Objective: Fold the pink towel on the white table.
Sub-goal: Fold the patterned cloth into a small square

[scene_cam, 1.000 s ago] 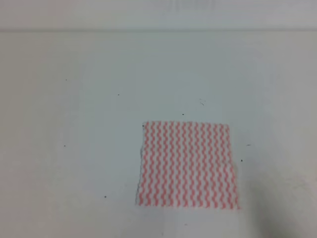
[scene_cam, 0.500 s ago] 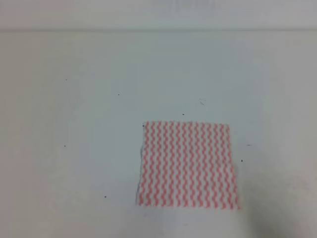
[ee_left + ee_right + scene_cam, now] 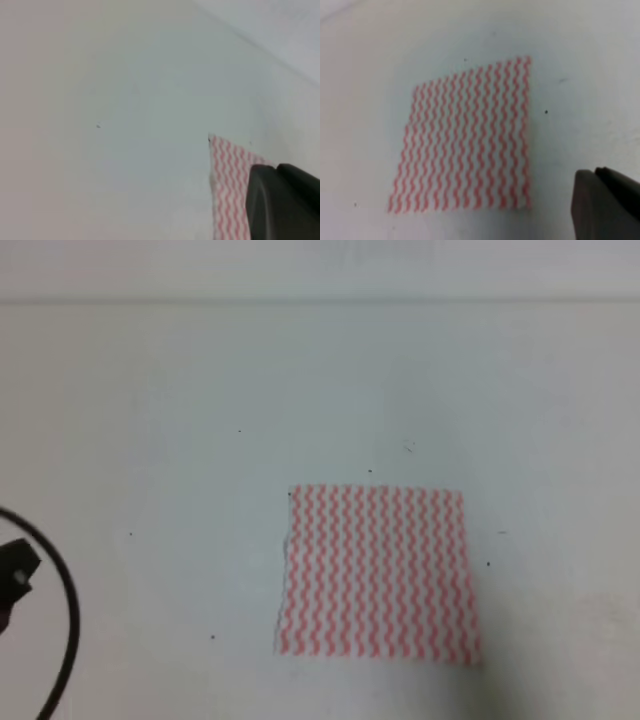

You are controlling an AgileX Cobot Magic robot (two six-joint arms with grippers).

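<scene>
Lying flat and fully spread, the pink towel (image 3: 378, 572) sits right of centre on the near half of the white table (image 3: 200, 390), no fold in it yet, so the whole task remains. A dark piece of the left arm with a looping cable (image 3: 62, 620) shows at the near left edge, well apart from the cloth. Each wrist view catches only a dark corner of its own claw (left gripper (image 3: 282, 202), right gripper (image 3: 605, 205)); whether either is spread or pressed together I cannot tell. Neither touches the towel.
</scene>
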